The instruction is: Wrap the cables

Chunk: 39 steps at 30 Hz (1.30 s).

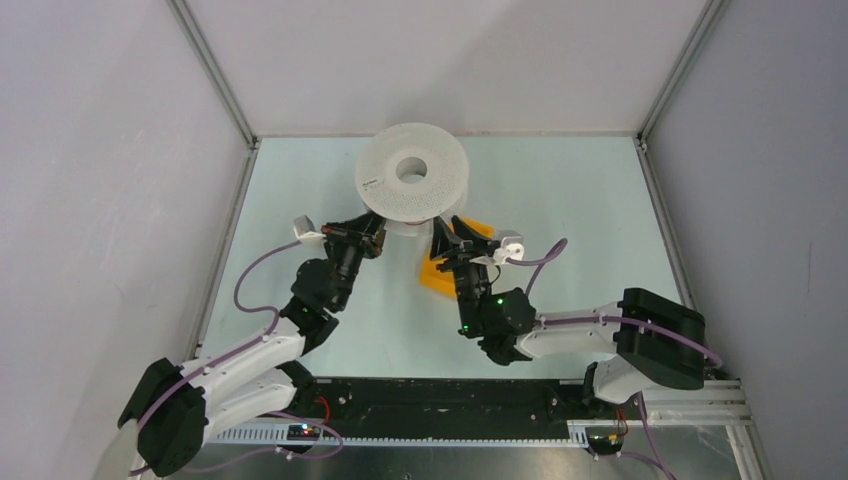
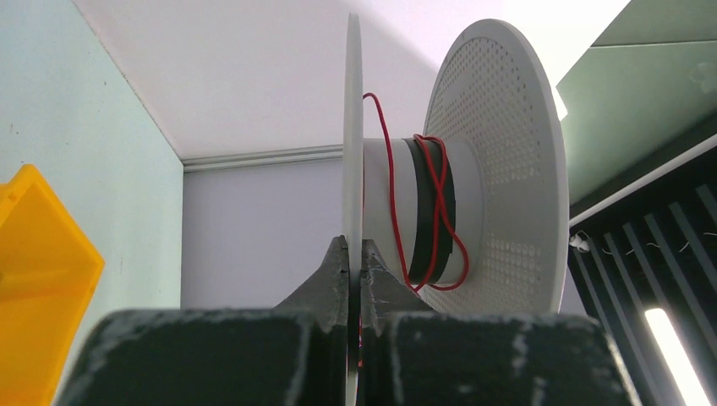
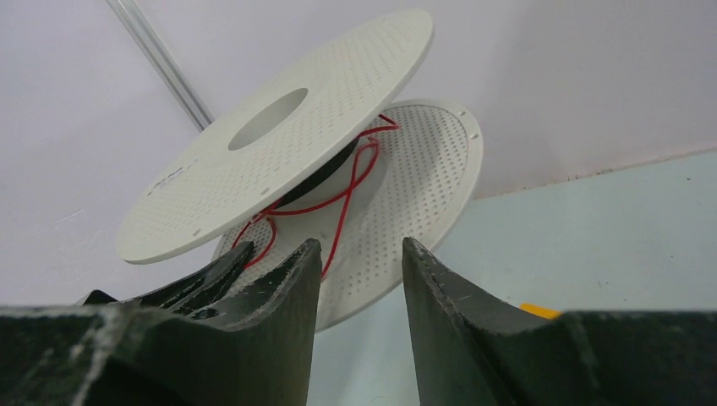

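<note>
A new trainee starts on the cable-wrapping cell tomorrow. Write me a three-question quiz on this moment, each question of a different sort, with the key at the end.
1. True or false: the left gripper is shut on the thin edge of one flange of the white perforated spool.
2. Fill the gap: the red wire lies in a few loose loops around the spool's ____.
3. Pick one. The right gripper is: A) open, close beside the spool; B) shut on the wire; C) shut on a flange.

Key: 1 true; 2 hub; 3 A.
</note>
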Tool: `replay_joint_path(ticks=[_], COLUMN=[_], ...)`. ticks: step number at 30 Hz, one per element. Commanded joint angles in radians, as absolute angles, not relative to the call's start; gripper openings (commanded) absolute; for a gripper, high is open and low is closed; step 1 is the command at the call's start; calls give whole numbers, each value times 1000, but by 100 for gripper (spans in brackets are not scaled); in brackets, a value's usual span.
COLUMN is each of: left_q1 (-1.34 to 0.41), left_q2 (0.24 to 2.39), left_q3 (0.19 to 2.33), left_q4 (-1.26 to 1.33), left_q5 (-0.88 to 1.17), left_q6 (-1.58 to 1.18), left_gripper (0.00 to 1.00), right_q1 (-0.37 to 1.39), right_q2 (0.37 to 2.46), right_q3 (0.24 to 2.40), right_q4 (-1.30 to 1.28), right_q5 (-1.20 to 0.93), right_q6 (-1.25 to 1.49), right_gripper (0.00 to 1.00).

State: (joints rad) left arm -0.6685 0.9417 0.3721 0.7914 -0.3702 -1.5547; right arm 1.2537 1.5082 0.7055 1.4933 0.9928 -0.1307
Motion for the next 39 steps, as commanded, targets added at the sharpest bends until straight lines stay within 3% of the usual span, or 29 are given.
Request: replay_joint_path(ticks=[1,12,16,19,25,39], left_q1=[-675,-629,-577,-526,-392,-229], left_q2=[909,944,963,981,1045,1390], left_q3=[405,432,438,436,406,308], left_q4=[955,958,961,962,982,1223], left_q5=[-374,-350,-319,-292,-228,-105], left_q6=[-1584,-1536,-1524,-1503,-1481,-1496], left_gripper=[0,0,0,0,0,0], right_q1=[1273,1364,1402,1412,1414,1396], right_q2=[1445,1240,1134,1047,905,797], right_q3=[662,503,438,430,390,322], right_q4=[1499,1492,1435,1287,1066,972], right_q5=[1012,937,916,942,953,961], right_q6=[-168,-222,-214,-190,-92,-41], right_gripper=[45,53,66,82,99,99])
